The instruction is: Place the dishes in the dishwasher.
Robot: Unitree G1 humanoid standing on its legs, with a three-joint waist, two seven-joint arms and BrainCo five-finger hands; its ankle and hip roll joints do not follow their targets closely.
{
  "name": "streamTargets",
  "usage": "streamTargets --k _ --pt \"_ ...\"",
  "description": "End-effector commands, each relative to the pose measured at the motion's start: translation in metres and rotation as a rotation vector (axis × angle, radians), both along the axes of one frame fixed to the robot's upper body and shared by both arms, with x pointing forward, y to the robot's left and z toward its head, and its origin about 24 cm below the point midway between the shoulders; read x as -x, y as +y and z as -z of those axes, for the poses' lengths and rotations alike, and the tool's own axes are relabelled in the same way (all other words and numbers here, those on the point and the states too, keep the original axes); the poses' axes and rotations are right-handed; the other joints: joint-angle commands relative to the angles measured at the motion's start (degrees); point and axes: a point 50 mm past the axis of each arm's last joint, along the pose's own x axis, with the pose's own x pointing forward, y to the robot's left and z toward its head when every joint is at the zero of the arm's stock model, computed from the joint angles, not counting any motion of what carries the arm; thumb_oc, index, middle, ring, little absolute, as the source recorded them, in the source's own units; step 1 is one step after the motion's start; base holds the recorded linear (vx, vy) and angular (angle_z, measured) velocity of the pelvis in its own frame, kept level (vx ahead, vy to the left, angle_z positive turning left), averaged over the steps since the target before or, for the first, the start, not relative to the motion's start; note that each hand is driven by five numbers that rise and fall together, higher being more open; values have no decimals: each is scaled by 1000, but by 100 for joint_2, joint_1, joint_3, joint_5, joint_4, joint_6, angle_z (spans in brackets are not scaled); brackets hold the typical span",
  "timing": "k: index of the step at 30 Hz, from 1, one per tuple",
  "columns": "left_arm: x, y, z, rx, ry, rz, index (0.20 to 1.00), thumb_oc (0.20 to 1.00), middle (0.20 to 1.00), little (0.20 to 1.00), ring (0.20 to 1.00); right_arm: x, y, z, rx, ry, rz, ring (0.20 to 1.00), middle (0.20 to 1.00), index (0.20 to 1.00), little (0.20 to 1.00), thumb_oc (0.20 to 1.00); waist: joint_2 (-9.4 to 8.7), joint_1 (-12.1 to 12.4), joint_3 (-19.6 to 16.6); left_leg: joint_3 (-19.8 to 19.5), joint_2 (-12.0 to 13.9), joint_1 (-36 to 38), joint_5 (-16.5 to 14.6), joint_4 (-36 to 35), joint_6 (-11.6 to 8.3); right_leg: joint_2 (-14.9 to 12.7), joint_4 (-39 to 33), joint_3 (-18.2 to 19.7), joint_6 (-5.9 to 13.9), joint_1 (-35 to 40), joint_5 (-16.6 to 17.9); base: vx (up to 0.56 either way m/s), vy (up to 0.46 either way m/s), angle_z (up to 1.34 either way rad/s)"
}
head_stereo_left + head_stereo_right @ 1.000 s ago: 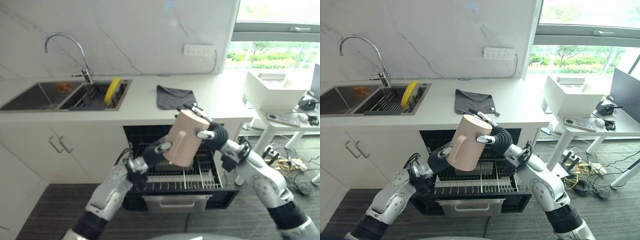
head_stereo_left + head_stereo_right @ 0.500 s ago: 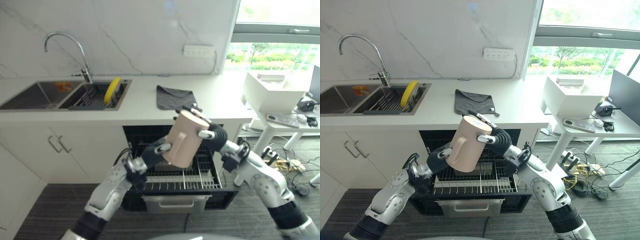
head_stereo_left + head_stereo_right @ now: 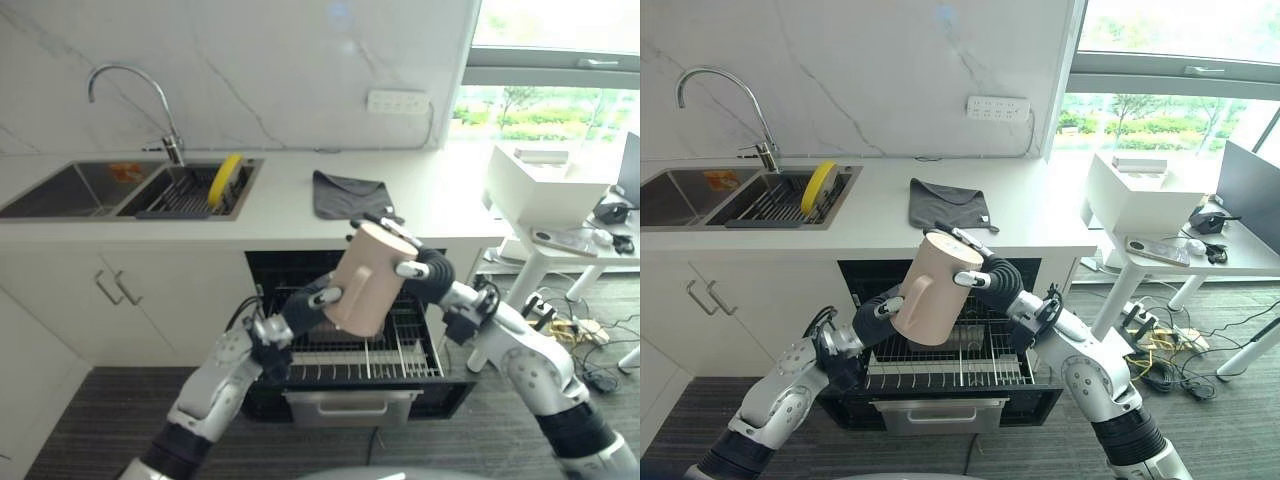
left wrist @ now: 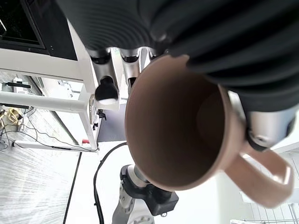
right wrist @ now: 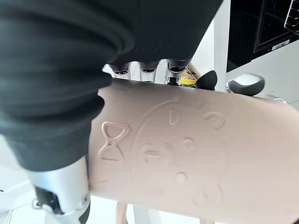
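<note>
A beige mug (image 3: pixel 368 280) with an embossed bear face (image 5: pixel 187 154) hangs tilted, mouth down, above the pulled-out wire rack (image 3: pixel 400 352) of the open dishwasher. My right hand (image 3: pixel 430 272) is open against its upper end, fingers across the base and thumb on the side. From below, my left hand (image 3: pixel 300 312) is shut on the rim end, with the mug's open mouth (image 4: pixel 173 135) and handle (image 4: pixel 261 179) facing that wrist. A yellow plate (image 3: pixel 227 180) stands on edge in the sink's drainer.
The dishwasher's lower door panel (image 3: pixel 350 405) juts out under the rack. A grey cloth (image 3: pixel 350 192) lies on the white counter above, with a faucet (image 3: pixel 130 85) over the sink at left. A white table with a box (image 3: pixel 545 180) stands at right.
The mug and both hands have drifted very slightly down and to the left; my left hand's grip and my open right hand are unchanged.
</note>
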Motion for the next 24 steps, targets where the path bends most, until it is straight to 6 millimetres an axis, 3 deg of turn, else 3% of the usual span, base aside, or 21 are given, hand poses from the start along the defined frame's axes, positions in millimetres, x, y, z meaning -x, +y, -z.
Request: streamTargets --k 1,24 --pt "-16 -11 -27 -6 -160 28 200 200 200 200 200 3 27 -46 -56 -211 -176 1000 1000 1000 1000 1000 -34 37 289 222 292 529 -247 38 -136 -302 36 -462 185 46 64 0 0 0" --pt "-16 -8 -27 -22 -157 29 200 200 200 200 200 4 29 -43 -10 -219 -204 1000 1000 1000 1000 1000 -40 41 307 210 269 537 -243 38 -128 -291 36 -441 177 68 59 0 0 0"
